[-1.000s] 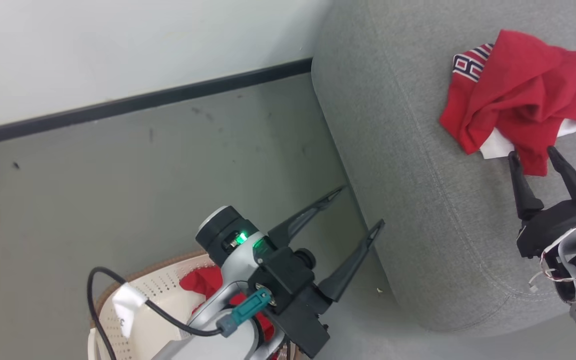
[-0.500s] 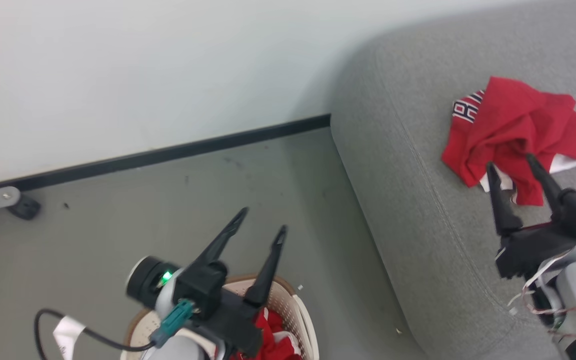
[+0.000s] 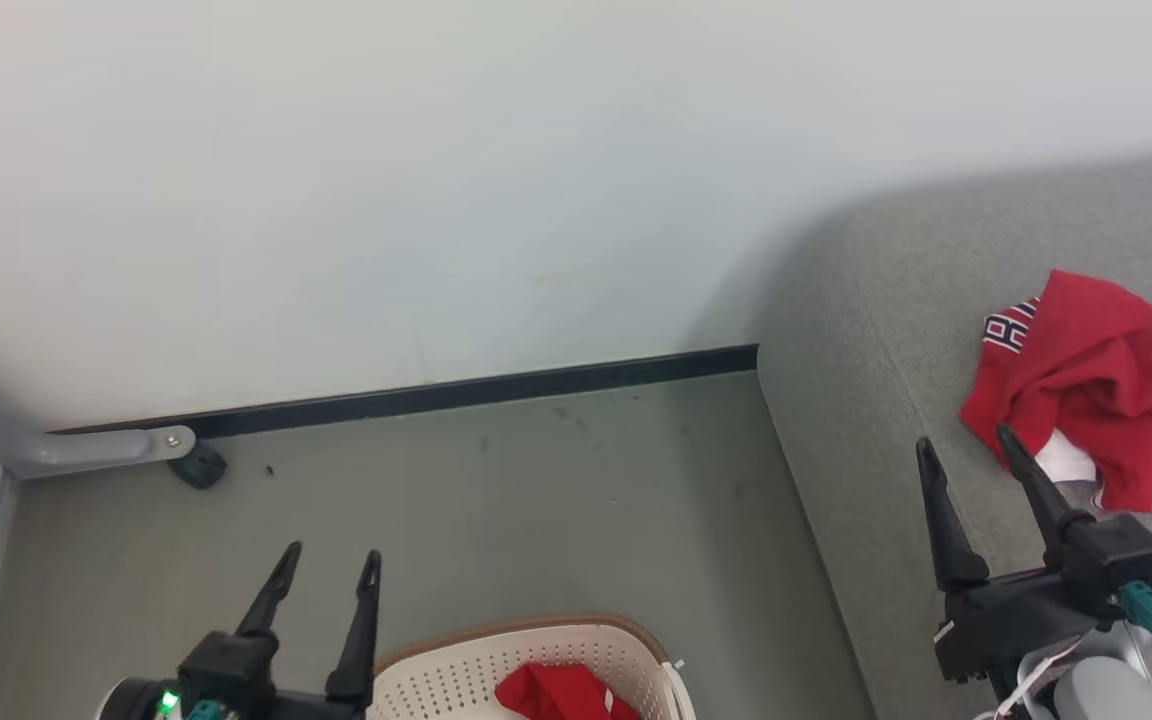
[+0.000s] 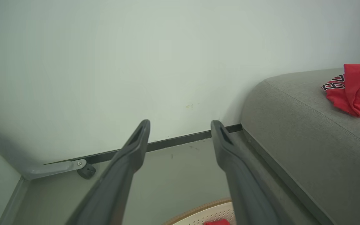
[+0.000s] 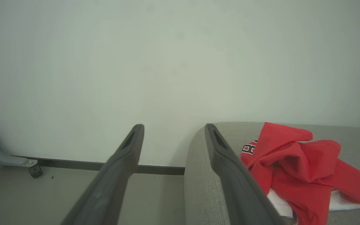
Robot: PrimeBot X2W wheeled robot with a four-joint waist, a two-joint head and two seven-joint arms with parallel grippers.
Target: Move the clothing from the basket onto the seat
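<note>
Pale wall (image 3: 436,200) above grey floor (image 3: 536,480), left pincer (image 3: 333,550) spread wide, empty, right pincer (image 3: 964,436) likewise, apparently clear of clothing (image 3: 1106,370)

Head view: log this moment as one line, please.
left hand: open, empty | right hand: open, empty | seat: red pile on it | basket: red clothing inside | task: unfinished

Lettering stands on the red clothing (image 3: 1101,365) lying on the seat (image 3: 866,420): white block characters on a dark band at its far edge. In the head view they look like an "R" and part of a second letter (a fold hides the rest). In the left wrist view they resemble digits, perhaps "8". No whole word is legible.
</note>
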